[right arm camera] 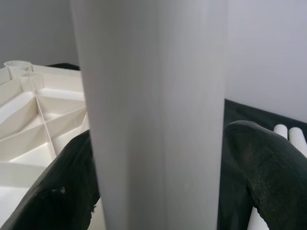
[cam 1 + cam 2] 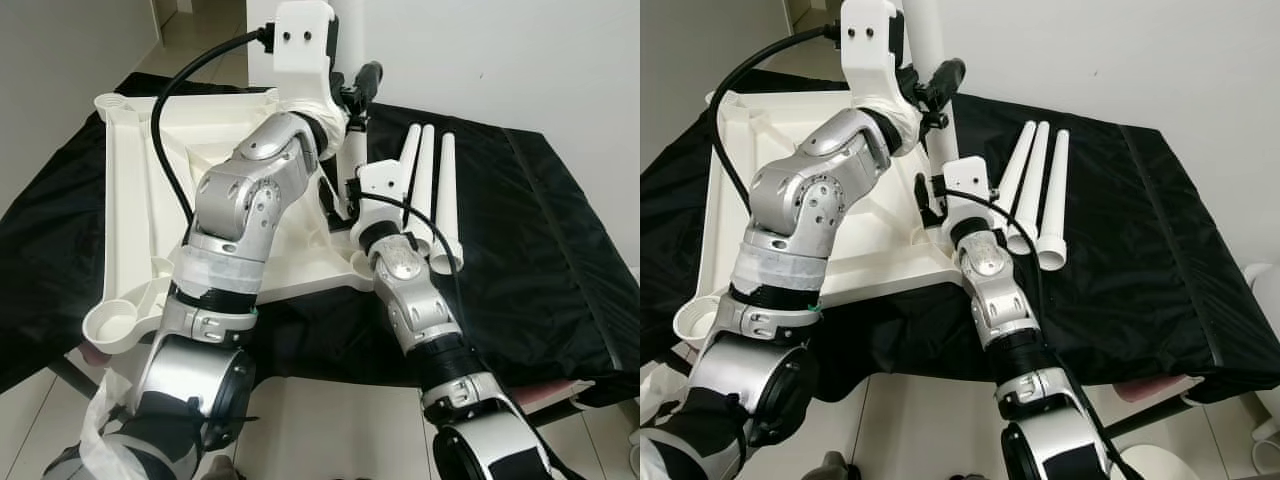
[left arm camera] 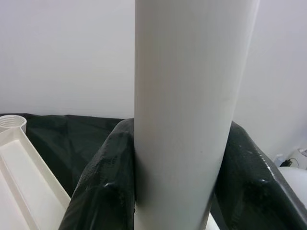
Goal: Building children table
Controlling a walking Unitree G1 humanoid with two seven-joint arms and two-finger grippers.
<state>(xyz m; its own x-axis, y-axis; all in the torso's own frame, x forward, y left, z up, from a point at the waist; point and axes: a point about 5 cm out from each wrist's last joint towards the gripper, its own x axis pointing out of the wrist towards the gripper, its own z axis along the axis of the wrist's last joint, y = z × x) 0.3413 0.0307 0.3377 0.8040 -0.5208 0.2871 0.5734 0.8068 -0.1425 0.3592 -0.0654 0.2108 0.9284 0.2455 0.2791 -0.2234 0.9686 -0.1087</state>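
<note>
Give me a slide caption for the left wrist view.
Left pincer gripping upright white plastic table leg above black cloth.

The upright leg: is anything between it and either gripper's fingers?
Nothing visible. The left gripper and the right gripper each have the upright leg directly between their fingers, above the upturned tabletop.

One white tabletop [image 2: 135,190] lies upside down on one black cloth [image 2: 540,250]. Four white legs in all: one upright leg [image 3: 187,115] clasped between the fingers of the left gripper, with the right gripper's fingers open around it, and three loose legs [image 2: 1035,180] lying side by side just to the right of the right gripper [image 2: 932,205]. Two silver arms, so two grippers, counting the left gripper [image 2: 355,95].
</note>
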